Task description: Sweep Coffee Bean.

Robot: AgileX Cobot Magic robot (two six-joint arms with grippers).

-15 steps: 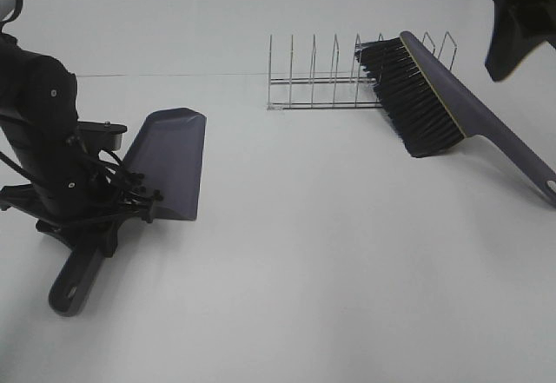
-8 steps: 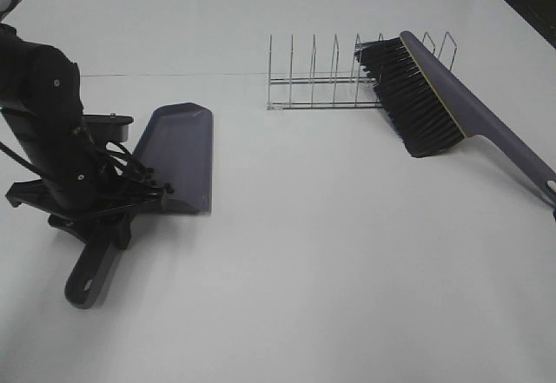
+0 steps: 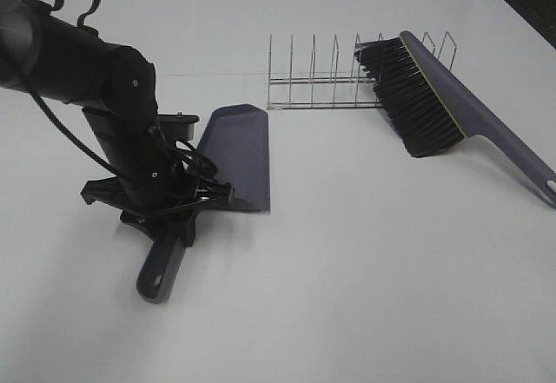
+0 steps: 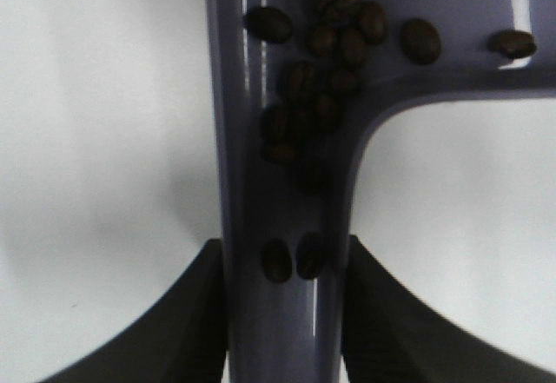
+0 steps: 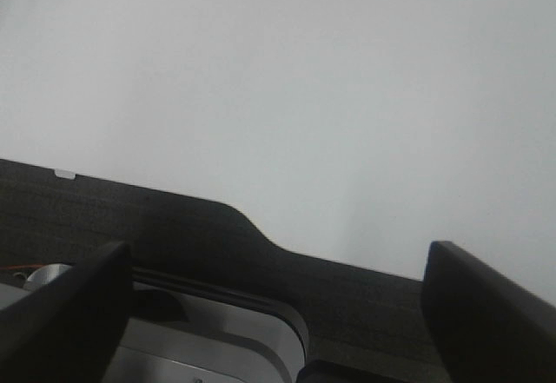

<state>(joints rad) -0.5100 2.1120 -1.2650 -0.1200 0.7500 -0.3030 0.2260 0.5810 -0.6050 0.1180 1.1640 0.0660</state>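
Note:
In the high view the purple dustpan (image 3: 238,151) lies on the white table left of centre, its handle (image 3: 162,270) pointing toward the near edge. My left gripper (image 3: 176,213) is shut on that handle. Up close, the handle (image 4: 287,313) runs between the two dark fingers (image 4: 187,331). Several coffee beans (image 4: 323,79) lie in the handle's channel and at the back of the pan, and two more (image 4: 291,258) sit near the jaws. My right gripper (image 5: 278,257) shows only in its own wrist view, open and holding nothing.
A purple brush with black bristles (image 3: 423,101) leans on a wire rack (image 3: 313,83) at the back right, its handle (image 3: 521,157) reaching the table's right edge. In the right wrist view there is white table surface and a dark band (image 5: 174,227).
My left arm has carried the dustpan to the right, toward the table's middle. The right arm, at the top right corner a second ago, has left the high view.

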